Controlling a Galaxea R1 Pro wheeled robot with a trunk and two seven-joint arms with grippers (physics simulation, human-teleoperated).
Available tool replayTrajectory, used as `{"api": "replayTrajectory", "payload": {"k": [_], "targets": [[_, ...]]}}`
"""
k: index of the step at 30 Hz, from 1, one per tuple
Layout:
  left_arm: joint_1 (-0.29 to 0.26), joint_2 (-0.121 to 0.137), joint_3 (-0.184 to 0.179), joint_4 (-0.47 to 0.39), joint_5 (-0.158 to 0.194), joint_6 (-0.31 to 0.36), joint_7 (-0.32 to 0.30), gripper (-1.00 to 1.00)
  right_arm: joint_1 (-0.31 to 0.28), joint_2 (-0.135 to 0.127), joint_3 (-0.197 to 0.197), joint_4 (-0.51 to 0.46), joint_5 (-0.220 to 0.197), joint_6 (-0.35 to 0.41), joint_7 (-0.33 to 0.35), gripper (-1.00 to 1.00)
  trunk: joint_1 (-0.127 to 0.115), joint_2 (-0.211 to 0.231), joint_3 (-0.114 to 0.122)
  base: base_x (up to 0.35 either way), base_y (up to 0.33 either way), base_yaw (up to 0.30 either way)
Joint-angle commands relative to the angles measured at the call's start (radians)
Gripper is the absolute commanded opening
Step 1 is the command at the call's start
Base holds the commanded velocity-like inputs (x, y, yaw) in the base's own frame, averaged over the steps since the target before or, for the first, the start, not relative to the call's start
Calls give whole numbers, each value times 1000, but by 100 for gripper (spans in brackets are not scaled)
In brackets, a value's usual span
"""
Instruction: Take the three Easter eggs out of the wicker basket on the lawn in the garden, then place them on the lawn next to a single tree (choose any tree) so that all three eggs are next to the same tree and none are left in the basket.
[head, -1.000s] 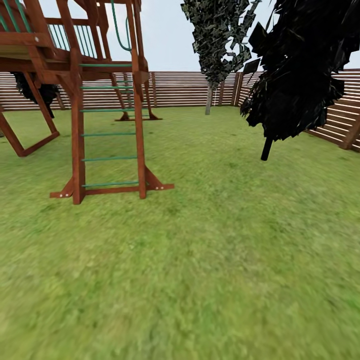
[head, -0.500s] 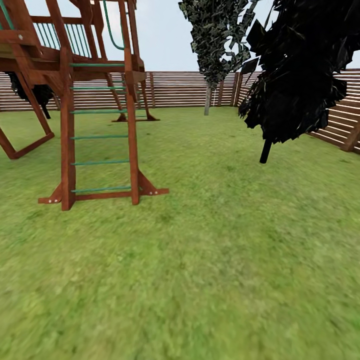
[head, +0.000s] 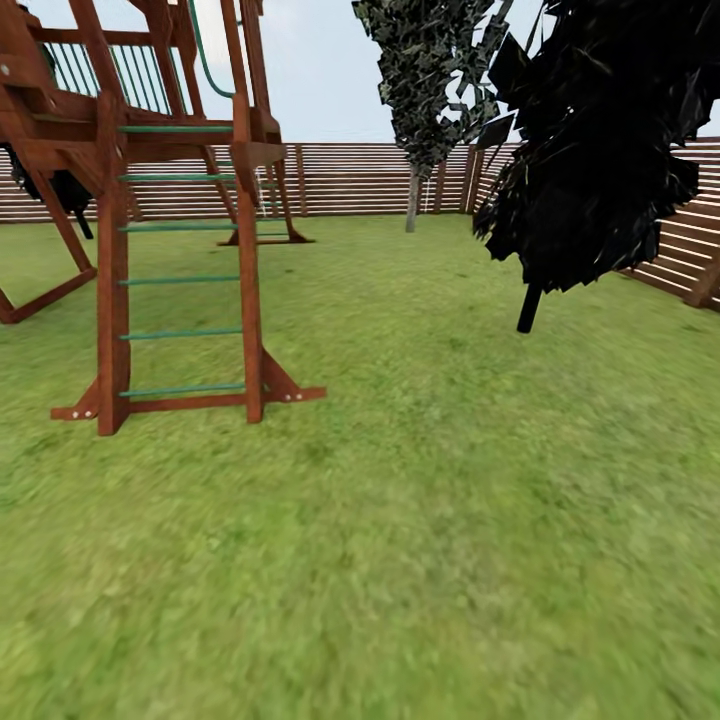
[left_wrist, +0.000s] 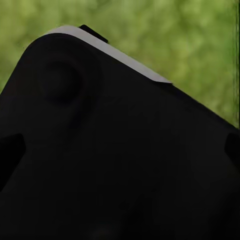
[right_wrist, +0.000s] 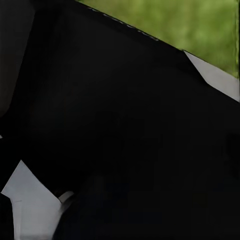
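A fenced garden fills the head view: a wide lawn of short green grass runs back to a brown slatted wooden fence under a pale sky. At the left stands a wooden play tower, its ladder with green rungs planted on the grass. Right of centre, far back near the fence, rises the tree with a pale, straight trunk and speckled dark foliage. Further right and nearer is a black-leaved tree on a thin dark trunk. No eggs and no basket can be seen anywhere on this stretch of grass, so where they lie cannot be told from here. The relation that matters for the coming move, as I judge it, is that the pale-trunked tree lies straight ahead and slightly right, well apart from the robot, with open grass between and neither arm plainly nearer. Both wrist views show dark robot bodywork close up with blurred grass behind; whether either gripper's jaws are spread or pressed together cannot be told, nor whether they carry an egg.
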Motion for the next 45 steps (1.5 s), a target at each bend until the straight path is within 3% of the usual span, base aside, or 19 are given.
{"api": "replayTrajectory", "payload": {"k": [1,45], "targets": [[0,0,-3,0,4,-4,2,100,0,0,-2,-3,10,5,4,100,1,0,-1,309,-201,0],[0,0,-3,0,4,-4,2,100,0,0,-2,-4,10,5,3,100,1,0,-1,309,-201,0]]}}
